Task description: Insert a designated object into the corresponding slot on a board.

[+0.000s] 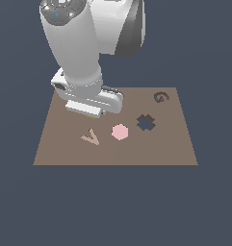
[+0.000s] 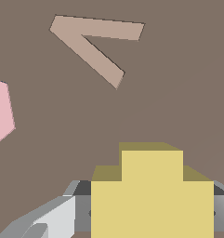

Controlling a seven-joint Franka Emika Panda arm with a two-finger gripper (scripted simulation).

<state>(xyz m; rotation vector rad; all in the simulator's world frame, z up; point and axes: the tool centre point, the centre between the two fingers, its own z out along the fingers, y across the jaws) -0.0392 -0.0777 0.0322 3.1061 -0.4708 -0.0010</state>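
The wrist view is the only one that properly shows the yellow cross piece (image 2: pixel 152 190): flat, matte, stepped like a plus sign, sitting between the two grey fingers (image 2: pixel 53 221) of the gripper (image 2: pixel 152 214), which look clamped on its sides. In the exterior view the gripper (image 1: pixel 92 113) is mostly buried under the big white arm (image 1: pixel 79 53), and all you get of the yellow cross piece (image 1: pixel 93 116) is a thin yellowish sliver under the hand, low over the board (image 1: pixel 64 153).

What the exterior view does give is the layout. The brown board is a plain flat slab. The dark cross-shaped slot (image 1: pixel 146 122) sits at about 3 o'clock from the gripper, well apart, with the pink hexagon (image 1: pixel 120 131) between them, a bit lower. A tan V-shaped piece (image 1: pixel 91 138) lies at 6 o'clock from the gripper. A dark swirl cutout (image 1: pixel 161 97) is at 1 o'clock from the slot.

In the wrist view, the pink hexagon (image 2: pixel 1 111) is cut off by the frame edge, the tan V-shaped piece (image 2: pixel 92 44) is fully visible, and the slot is out of frame.
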